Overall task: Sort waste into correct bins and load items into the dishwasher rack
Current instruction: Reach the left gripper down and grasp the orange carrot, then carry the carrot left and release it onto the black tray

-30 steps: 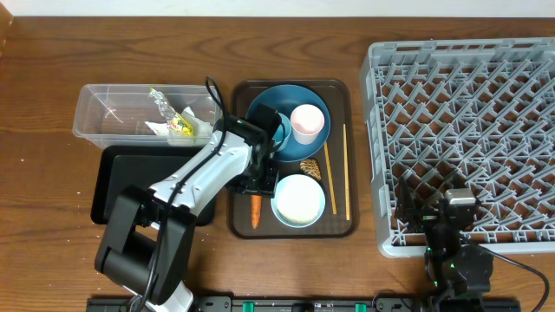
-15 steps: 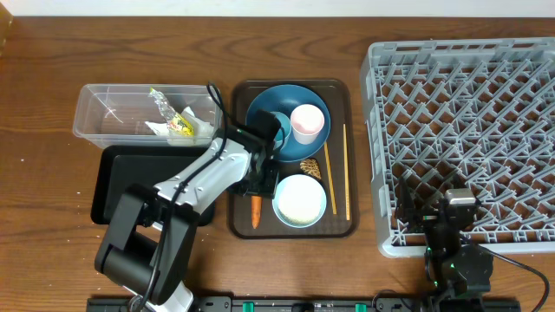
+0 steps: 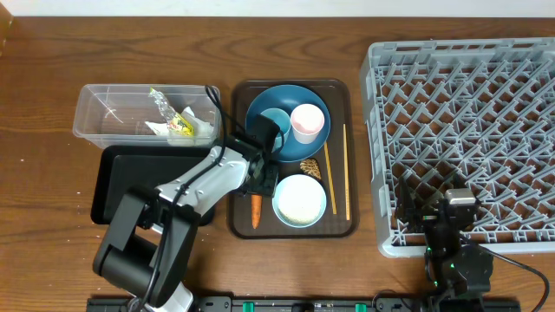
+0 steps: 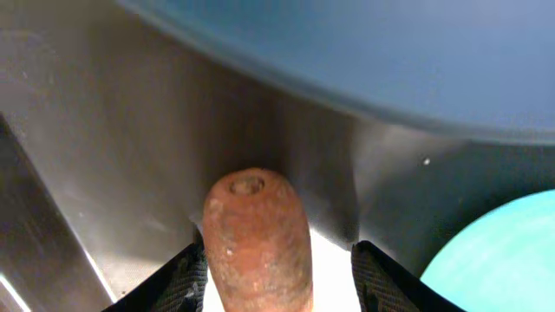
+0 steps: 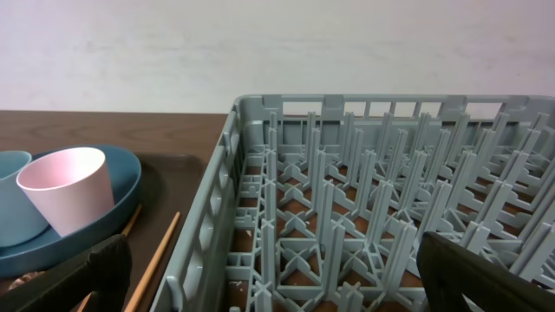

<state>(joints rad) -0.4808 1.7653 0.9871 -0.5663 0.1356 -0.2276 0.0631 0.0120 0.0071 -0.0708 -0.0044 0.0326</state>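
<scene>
Carrot [image 4: 257, 243] on tray [image 3: 338, 222]: we straddle it, left hand [image 4: 279, 264] half open, not gripping, ready to pinch; right hand [image 5: 286, 286] gapes empty.

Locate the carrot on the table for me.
In the overhead view the carrot lies on the brown tray, at its near left corner, just left of the white bowl.

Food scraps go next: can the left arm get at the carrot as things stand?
Probably yes: the left gripper sits open with a finger either side of the carrot, and nothing covers it.
</scene>
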